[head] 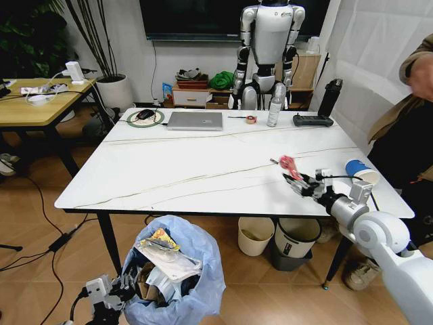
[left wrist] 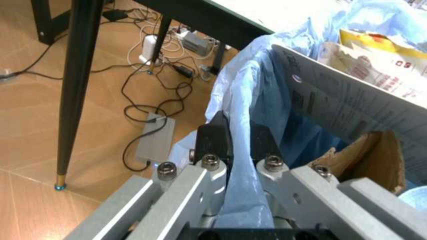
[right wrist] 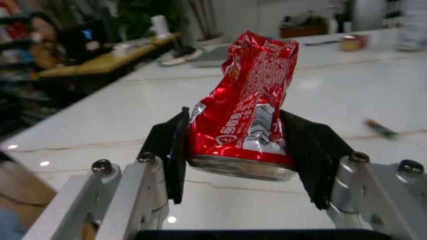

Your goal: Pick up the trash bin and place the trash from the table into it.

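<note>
Head view: trash bin point(head: 177, 271) pinched at its bag by left gripper point(head: 111, 292), mostly full; crushed red can point(head: 290, 166) clamped in right gripper point(head: 302, 183) above table point(head: 169, 169), blue paper cup point(head: 358, 169) left.

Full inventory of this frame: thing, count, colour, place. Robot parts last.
table: 1, white marble-look, centre
bin: 1, light-blue bag, near table edge, below it, full of litter
crushed can: 1, red, off the tabletop in the right end effector
paper cup: 1, blue, table's right edge
laptop: 1, silver, far side
remote: 1, dark, far right
tape roll: 1, reddish, beside laptop
floor bins: 2, cream and black-rimmed white, under table
wooden table: 1, far left
humanoid: 1, white, behind table
person: 1, right edge
left end effector: shut on bin's bag rim
right end effector: shut on crushed red can
</note>
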Robot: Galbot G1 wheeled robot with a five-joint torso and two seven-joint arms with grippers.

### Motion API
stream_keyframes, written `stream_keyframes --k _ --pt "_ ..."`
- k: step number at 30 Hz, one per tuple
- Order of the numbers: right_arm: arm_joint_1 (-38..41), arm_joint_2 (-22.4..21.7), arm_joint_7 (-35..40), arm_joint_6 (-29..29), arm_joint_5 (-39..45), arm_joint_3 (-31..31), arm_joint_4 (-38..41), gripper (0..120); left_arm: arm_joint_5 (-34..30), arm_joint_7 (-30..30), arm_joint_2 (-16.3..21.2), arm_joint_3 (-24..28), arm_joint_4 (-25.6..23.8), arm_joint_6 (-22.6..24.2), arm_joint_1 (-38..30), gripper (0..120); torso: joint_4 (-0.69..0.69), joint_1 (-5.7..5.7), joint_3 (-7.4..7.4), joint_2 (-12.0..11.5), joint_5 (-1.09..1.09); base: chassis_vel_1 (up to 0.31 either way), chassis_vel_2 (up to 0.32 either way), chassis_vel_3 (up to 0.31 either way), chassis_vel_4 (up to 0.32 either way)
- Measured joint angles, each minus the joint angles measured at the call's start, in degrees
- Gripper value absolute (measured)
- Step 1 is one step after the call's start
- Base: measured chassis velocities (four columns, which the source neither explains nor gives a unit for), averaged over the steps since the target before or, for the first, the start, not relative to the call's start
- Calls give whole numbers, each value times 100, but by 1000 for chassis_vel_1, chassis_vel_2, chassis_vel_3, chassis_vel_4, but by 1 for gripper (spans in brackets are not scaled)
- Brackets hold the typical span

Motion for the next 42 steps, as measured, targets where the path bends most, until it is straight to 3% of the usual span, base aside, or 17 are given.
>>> stream_keyframes --k 7,8,12,13,19,26,42 --pt "746 146 -211 228 433 -1768 1107 47 -41 -5 -16 2 27 32 12 0 1 0 0 0 -2 0 0 0 0" --pt "746 146 -211 228 433 -1768 1107 47 -41 -5 -16 2 27 32 12 0 1 0 0 0 -2 0 0 0 0" --pt "1197 287 -267 222 410 -2947 1094 47 -26 -17 -33 4 32 56 33 0 2 0 0 0 -2 0 0 0 0" --pt "1197 287 -267 222 410 -2947 1094 47 -26 -17 -33 4 32 56 33 0 2 0 0 0 -2 0 0 0 0" --pt "1385 496 -353 279 -65 -4326 592 47 7 -16 -70 -20 -8 67 40 0 1 -1 0 0 -1 0 0 0 0" --pt "1364 594 -285 260 -439 -4781 333 47 57 -23 -121 14 -48 81 4 0 1 -1 0 0 -1 0 0 0 0" --pt "1010 275 3 -18 -1874 -4657 355 47 226 -50 -154 168 -115 79 -14 0 0 -1 0 0 0 0 0 0 0"
